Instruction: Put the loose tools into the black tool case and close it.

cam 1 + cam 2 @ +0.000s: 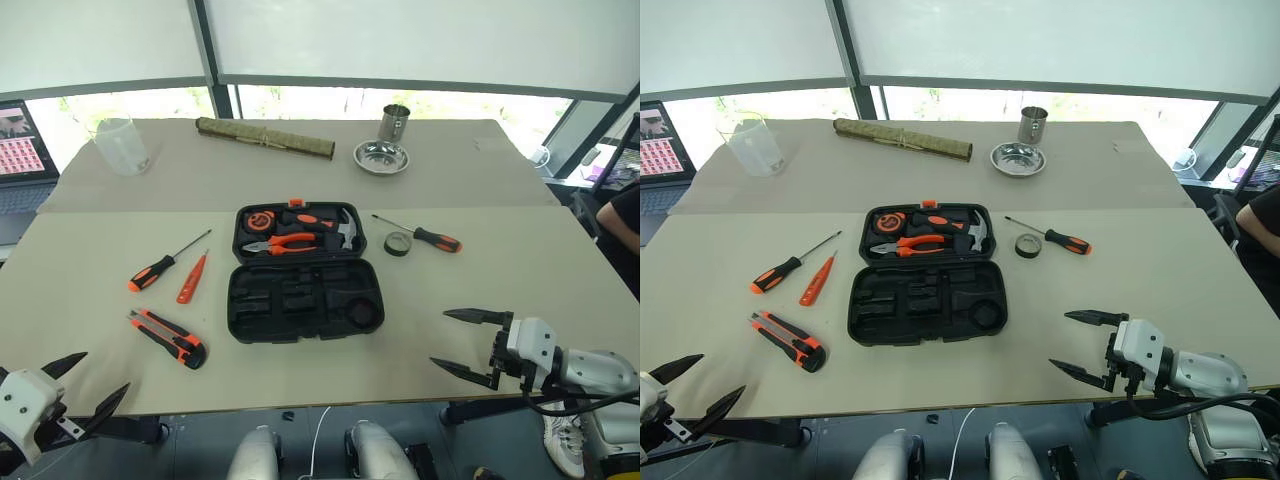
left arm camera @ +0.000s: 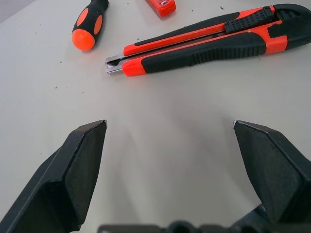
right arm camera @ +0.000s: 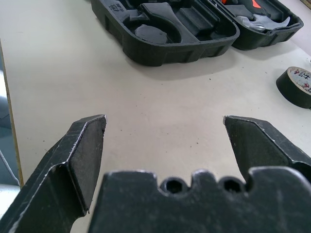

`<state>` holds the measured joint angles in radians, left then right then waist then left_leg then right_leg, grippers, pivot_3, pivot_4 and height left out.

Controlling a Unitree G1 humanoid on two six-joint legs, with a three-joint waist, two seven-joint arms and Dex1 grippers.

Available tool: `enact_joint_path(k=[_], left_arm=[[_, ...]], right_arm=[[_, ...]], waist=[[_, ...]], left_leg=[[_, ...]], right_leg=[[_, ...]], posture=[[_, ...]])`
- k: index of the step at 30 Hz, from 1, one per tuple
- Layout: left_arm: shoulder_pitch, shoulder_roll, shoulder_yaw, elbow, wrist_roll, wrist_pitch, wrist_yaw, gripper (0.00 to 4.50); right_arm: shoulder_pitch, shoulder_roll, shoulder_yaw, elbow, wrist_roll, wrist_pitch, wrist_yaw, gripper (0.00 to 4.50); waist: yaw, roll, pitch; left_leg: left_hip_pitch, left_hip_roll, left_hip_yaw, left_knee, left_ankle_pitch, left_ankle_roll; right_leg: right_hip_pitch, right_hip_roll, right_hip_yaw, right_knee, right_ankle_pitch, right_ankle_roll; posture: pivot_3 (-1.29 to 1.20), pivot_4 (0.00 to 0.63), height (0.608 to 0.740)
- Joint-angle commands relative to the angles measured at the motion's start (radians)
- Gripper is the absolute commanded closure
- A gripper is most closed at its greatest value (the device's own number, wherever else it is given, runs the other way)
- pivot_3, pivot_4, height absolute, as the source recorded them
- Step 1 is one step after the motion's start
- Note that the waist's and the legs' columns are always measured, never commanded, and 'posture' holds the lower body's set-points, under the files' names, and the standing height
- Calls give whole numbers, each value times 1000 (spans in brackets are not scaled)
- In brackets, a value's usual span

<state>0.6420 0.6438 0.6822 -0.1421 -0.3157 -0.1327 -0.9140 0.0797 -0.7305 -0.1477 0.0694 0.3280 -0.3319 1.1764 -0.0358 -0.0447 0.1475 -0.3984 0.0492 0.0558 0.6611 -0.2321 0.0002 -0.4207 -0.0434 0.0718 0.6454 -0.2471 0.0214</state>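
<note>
Case (image 1: 304, 290) lies open mid-table in front of you. Left of it you have a screwdriver (image 1: 160, 266), a slim one (image 1: 192, 279) and the knife (image 1: 168, 337); right, the tape (image 1: 398, 243) and another screwdriver (image 1: 425, 236). Left claw (image 1: 88, 384) and right claw (image 1: 456, 342) gape wide, empty.

Laptop (image 1: 20, 160) and seated person (image 1: 622, 225) cut off.
</note>
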Motion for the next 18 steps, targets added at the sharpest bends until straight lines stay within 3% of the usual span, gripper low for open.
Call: enact_joint_path(k=[1, 4, 7, 13, 18], left_arm=[[-23, 23, 71, -16, -52, 22, 26, 20], [-14, -1, 174, -38, -194, 191, 85, 20], [25, -31, 208, -19, -246, 329, 124, 20], [41, -16, 243, -2, -389, 582, 141, 20], [-222, 190, 200, -21, -485, 833, 271, 20]], right_arm=[[-46, 31, -6, -60, 76, 62, -39, 0], [-123, 123, 6, -184, 203, 129, -87, 0], [-152, 158, 3, -258, 302, 202, -87, 0], [-173, 230, 16, -334, 273, 177, -153, 0], [-149, 248, 44, -386, 236, 183, -187, 0]], waist=[[0, 0, 0], [-8, -2, 0], [-15, 2, 1], [6, -3, 0], [42, -3, 0]], left_leg=[[0, 0, 0, 0, 0, 0], [0, 2, 0, 0, 0, 0], [2, 3, -1, 0, 0, 0], [1, 1, -2, -1, -1, 0], [2, 3, -3, 0, 1, -2]], right_leg=[[0, 0, 0, 0, 0, 0], [-1, 2, 0, 2, 1, -3], [0, 2, 0, 3, -1, 1], [-1, 0, -2, 2, -1, -1], [-2, 0, -8, 3, -2, -3]], posture=[[0, 150, 740], [0, 150, 740], [0, 150, 740], [0, 150, 740], [0, 150, 740]])
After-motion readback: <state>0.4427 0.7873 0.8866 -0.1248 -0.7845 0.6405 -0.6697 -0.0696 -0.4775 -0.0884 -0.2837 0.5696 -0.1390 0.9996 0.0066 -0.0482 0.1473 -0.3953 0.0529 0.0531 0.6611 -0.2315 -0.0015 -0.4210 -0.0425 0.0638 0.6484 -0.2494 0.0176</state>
